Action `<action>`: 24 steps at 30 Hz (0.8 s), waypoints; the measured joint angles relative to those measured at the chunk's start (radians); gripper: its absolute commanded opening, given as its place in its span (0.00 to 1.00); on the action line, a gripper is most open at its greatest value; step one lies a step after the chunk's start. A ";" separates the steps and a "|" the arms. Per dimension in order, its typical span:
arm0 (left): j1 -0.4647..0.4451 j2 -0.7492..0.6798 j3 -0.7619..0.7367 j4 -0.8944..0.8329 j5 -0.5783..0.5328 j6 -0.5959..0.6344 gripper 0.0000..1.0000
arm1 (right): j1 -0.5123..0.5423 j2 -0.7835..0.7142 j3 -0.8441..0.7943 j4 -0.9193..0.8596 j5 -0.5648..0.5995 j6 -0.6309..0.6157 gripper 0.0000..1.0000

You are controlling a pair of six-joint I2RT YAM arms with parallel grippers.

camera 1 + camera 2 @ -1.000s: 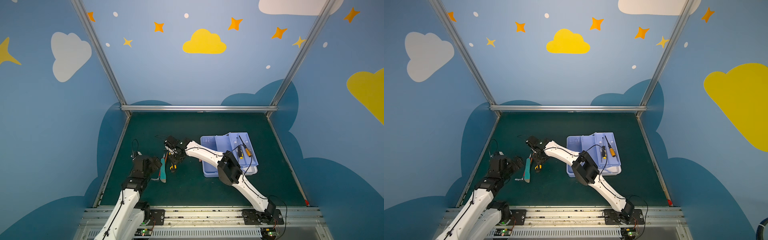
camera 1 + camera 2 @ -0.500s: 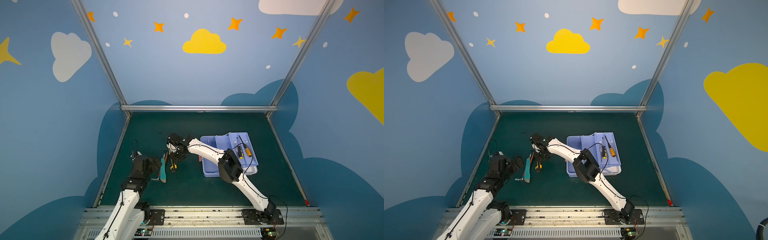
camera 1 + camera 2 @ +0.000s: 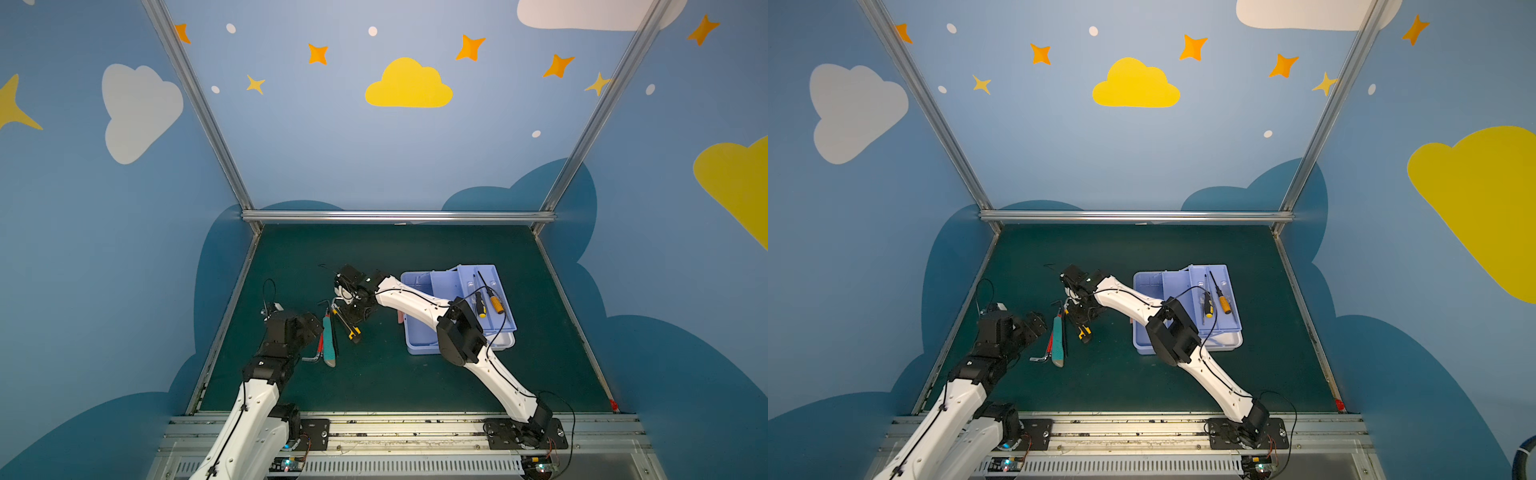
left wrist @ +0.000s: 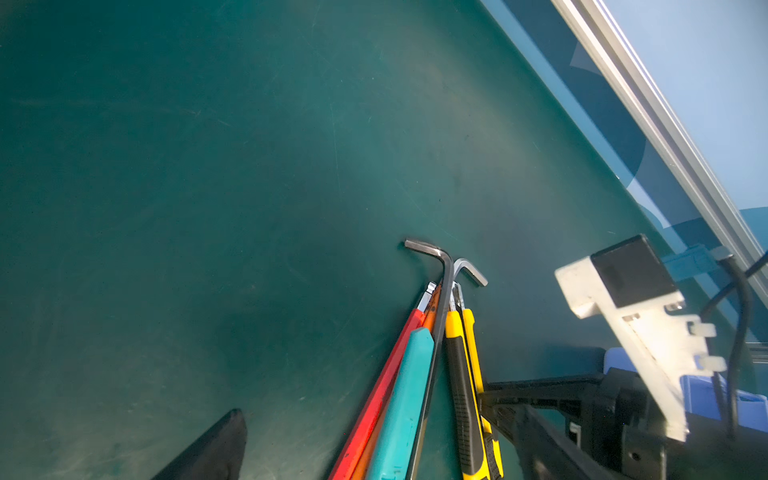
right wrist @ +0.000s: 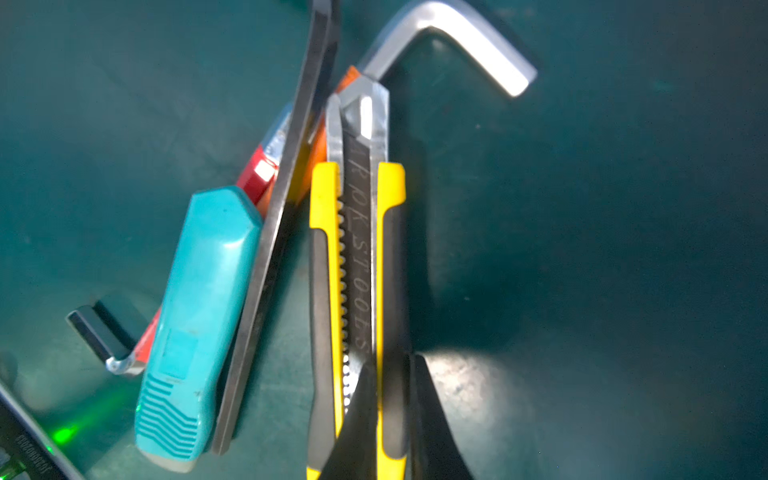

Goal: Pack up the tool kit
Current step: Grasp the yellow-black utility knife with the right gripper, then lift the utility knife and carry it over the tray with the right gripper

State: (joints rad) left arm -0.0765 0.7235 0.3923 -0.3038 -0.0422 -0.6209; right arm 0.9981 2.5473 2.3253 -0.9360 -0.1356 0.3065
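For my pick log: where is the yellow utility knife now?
In both top views the yellow utility knife lies on the green mat, left of centre, just right of the teal-handled tool; the right gripper pinches it.

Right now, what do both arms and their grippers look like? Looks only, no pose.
The left arm and right arm have white moulded shells, black joint blocks and thin black cables looped outside. The left gripper and right gripper are all black, with tapering wedge-shaped fingers.

Open lavender-blue tool kit box (image 3: pixel 415 347) at right, two screwdrivers (image 3: pixel 495 303) in its tray (image 3: pixel 467 278), yellow knife (image 5: pixel 357 270), teal knife (image 5: pixel 199 324), silver hex key (image 5: pixel 449 37) bunched flat at left.
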 measured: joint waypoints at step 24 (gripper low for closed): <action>0.000 0.001 -0.014 0.004 0.000 -0.004 1.00 | -0.174 -0.473 -0.369 -0.171 0.173 0.066 0.00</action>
State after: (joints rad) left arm -0.0765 0.7246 0.3779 -0.2996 -0.0425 -0.6250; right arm 0.8242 2.0739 1.9564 -1.1072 0.0372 0.3721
